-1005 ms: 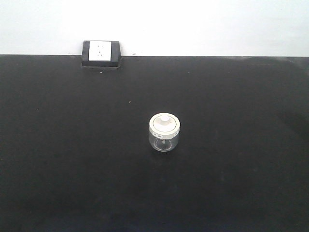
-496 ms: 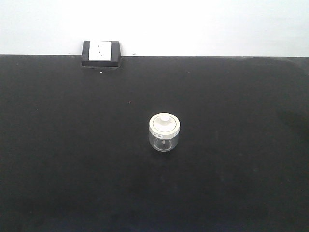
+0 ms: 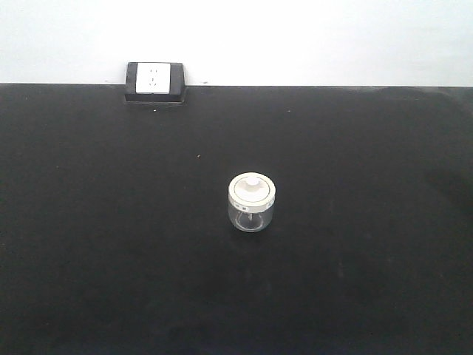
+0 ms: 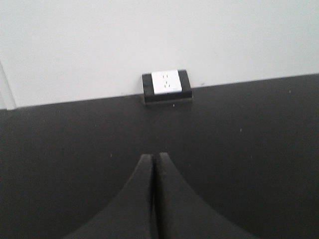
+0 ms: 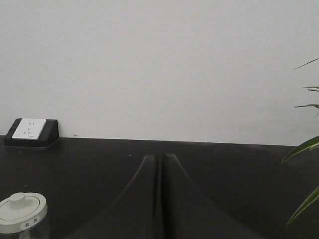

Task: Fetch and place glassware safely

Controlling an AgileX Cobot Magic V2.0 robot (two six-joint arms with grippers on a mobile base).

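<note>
Jar position: small squat clear glass jar [image 3: 252, 203] low-left of right gripper [image 5: 160, 158], apart
Jar look: upright, cream-white knobbed lid [image 3: 253, 188]
Jaws: left gripper [image 4: 154, 157] and right both clenched, empty

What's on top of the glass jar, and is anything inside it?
A cream-white lid with a central knob sits on the jar. Through the glass it looks empty; the part under the lid is hidden.

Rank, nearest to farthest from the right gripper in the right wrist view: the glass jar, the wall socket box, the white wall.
1. Glass jar: low at the left, just beside the right gripper, whose jaws are shut.
2. Wall socket box: farther back on the left, at the table's rear edge.
3. White wall: behind everything.
</note>
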